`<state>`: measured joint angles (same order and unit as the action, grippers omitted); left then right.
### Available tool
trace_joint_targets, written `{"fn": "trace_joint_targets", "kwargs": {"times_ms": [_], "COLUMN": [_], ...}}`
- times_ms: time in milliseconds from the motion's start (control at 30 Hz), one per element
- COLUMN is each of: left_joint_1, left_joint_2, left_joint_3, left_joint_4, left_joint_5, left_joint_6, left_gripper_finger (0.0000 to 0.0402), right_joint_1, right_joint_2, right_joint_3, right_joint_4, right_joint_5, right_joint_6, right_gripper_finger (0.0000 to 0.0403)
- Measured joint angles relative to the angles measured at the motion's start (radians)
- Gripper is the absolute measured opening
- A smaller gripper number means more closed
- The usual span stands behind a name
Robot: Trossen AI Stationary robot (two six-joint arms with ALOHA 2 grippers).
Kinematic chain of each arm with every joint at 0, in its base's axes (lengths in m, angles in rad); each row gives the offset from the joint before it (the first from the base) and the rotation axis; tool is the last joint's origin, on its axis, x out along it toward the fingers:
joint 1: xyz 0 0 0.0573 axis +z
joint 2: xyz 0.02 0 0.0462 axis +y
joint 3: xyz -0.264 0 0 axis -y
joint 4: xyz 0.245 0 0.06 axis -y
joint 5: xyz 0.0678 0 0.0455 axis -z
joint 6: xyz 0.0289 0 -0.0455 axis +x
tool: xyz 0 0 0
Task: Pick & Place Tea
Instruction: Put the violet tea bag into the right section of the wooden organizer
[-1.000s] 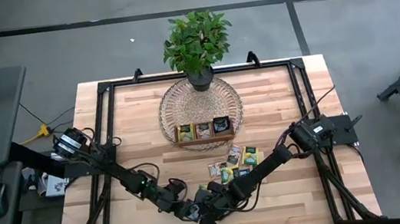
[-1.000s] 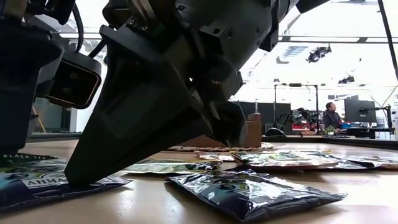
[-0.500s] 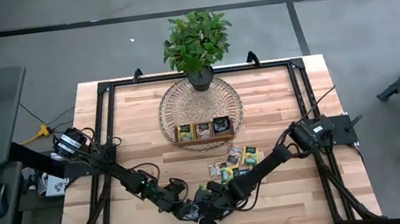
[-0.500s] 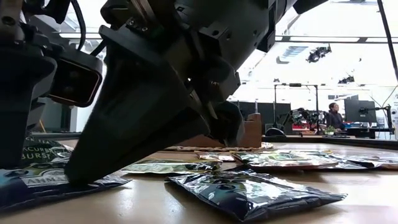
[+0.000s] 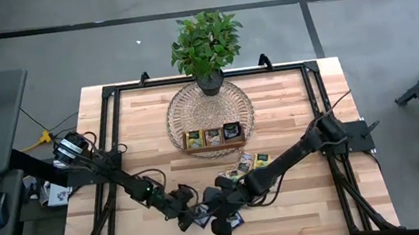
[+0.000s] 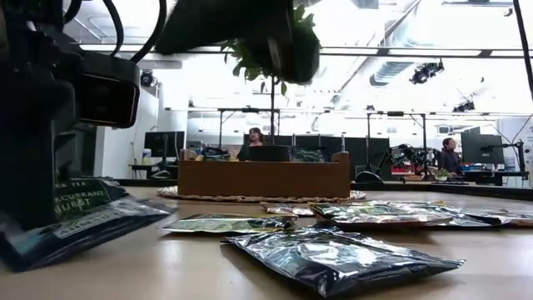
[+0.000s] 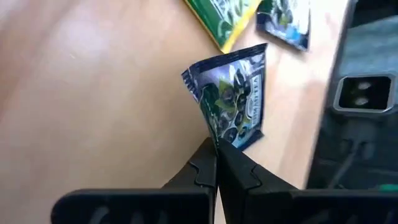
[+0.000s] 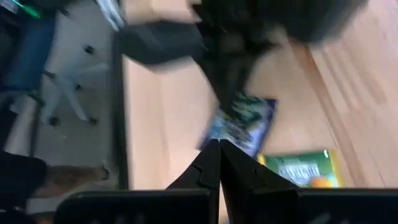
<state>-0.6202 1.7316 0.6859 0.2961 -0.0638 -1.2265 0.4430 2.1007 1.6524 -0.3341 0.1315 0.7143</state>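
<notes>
My left gripper (image 7: 216, 148) is shut on a dark blue tea sachet (image 7: 233, 93) near the table's front edge (image 5: 200, 216). The low view shows this sachet (image 6: 83, 212) tilted at the far left. My right gripper (image 8: 217, 144) is shut with nothing between its fingers, raised above the table just right of the left one (image 5: 222, 201). More tea sachets (image 5: 250, 165) lie flat on the wood; a dark one (image 6: 337, 258) lies nearest in the low view. Behind them, the brown three-compartment tray (image 5: 214, 143) sits on a round woven mat (image 5: 184, 109). My left gripper pinches the blue sachet by one edge (image 7: 214, 135), between its two fingertips. The fingers slant down toward the table. The sachet sticks out beyond the fingers, tilted and slightly bent. Whether its low edge (image 6: 21, 254) touches the wood I cannot tell.
A potted plant (image 5: 206, 45) stands at the far edge of the mat. A green sachet (image 7: 224, 18) and another blue one (image 7: 286, 22) lie just beyond the held sachet. Black frame rails (image 5: 116, 146) run along the table's sides. In the room behind, people sit at desks.
My right gripper has risen well clear of the table, off the sachets it stood among, and stays shut. My left gripper has rolled a little and tipped the blue sachet up: it lay flat before and now stands tilted.
</notes>
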Motion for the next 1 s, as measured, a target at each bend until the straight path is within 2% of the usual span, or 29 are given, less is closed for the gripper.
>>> {"fn": "trace_joint_targets", "kwargs": {"times_ms": [133, 333, 567, 767, 1000], "left_joint_1": [0.000, -0.001, -0.001, -0.001, -0.001], "left_joint_2": [-0.045, -0.064, -0.065, -0.065, -0.066], "left_joint_3": [0.048, 0.182, 0.357, 0.468, 0.517], "left_joint_4": [-0.073, -0.288, -0.599, -0.747, -0.762], "left_joint_5": [-0.002, 0.001, -0.061, -0.117, -0.163], "left_joint_6": [0.133, 0.318, 0.433, 0.508, 0.543], "left_gripper_finger": [0.0000, 0.0000, 0.0000, 0.0000, 0.0000], "right_joint_1": [-0.019, -0.062, -0.103, -0.102, -0.103], "right_joint_2": [-0.044, -0.088, -0.092, -0.093, -0.093], "right_joint_3": [0.000, 0.001, 0.000, 0.000, 0.000], "right_joint_4": [-0.039, -0.053, -0.079, -0.104, -0.097], "right_joint_5": [-0.010, -0.055, -0.244, -0.225, -0.191], "right_joint_6": [-0.043, -0.069, -0.094, -0.146, -0.164], "right_gripper_finger": [0.0024, 0.0086, 0.0142, 0.0158, 0.0159]}}
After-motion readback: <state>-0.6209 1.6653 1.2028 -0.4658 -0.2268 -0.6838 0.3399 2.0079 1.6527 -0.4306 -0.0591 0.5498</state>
